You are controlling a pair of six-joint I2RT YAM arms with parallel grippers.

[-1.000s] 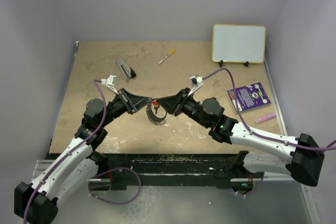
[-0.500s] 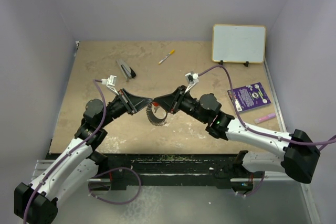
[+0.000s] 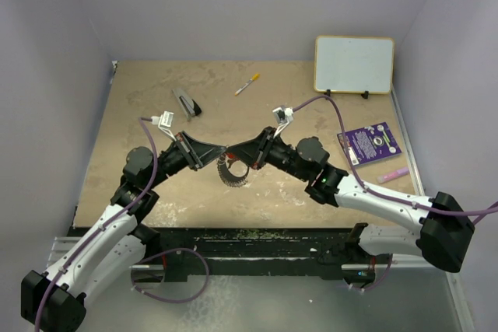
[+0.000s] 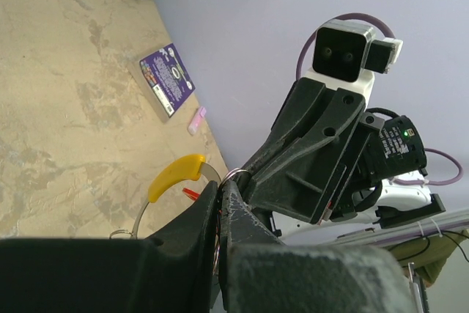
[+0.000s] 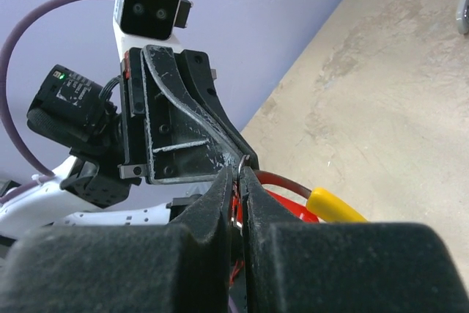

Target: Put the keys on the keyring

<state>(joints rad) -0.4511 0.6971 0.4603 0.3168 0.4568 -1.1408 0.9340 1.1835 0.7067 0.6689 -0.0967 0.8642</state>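
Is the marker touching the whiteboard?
No, the marker lies well apart from the whiteboard, off to its left.

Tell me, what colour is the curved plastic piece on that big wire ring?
Yellow; that curved piece shows best in the left wrist view.

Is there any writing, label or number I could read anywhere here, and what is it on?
Purple packet: printed light text, too small and blurred to read.
Whiteboard: blank.
Nothing else shows readable text, so there is nothing to quote.
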